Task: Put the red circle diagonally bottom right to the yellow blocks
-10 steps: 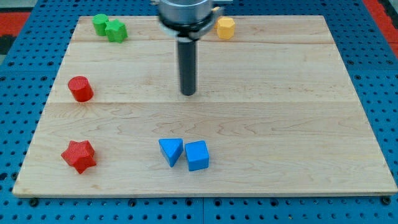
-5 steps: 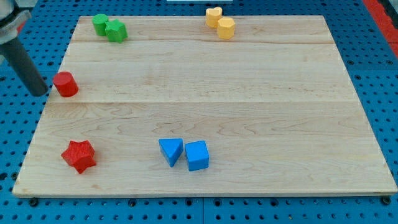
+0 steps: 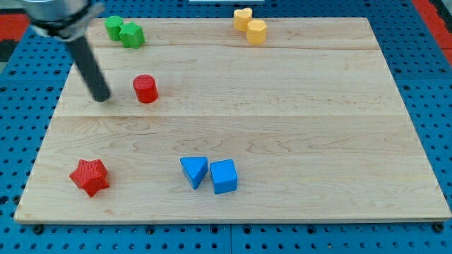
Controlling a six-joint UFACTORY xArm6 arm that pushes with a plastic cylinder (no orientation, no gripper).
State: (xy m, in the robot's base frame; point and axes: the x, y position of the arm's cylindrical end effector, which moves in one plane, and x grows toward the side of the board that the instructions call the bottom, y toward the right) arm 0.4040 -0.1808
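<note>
The red circle (image 3: 145,89) stands on the wooden board (image 3: 296,120), left of the middle. My tip (image 3: 102,97) is down on the board just to the circle's left, with a small gap between them. The two yellow blocks (image 3: 250,26) sit touching each other at the view's top edge, right of centre, far up and right of the red circle.
Two green blocks (image 3: 124,32) sit together at the view's top left. A red star (image 3: 89,176) lies at the bottom left. A blue triangle (image 3: 194,171) and a blue cube (image 3: 224,176) sit side by side at the bottom centre.
My tip has swung from the board's middle to the left edge, then pushed right. The red circle has slid to the right and slightly up.
</note>
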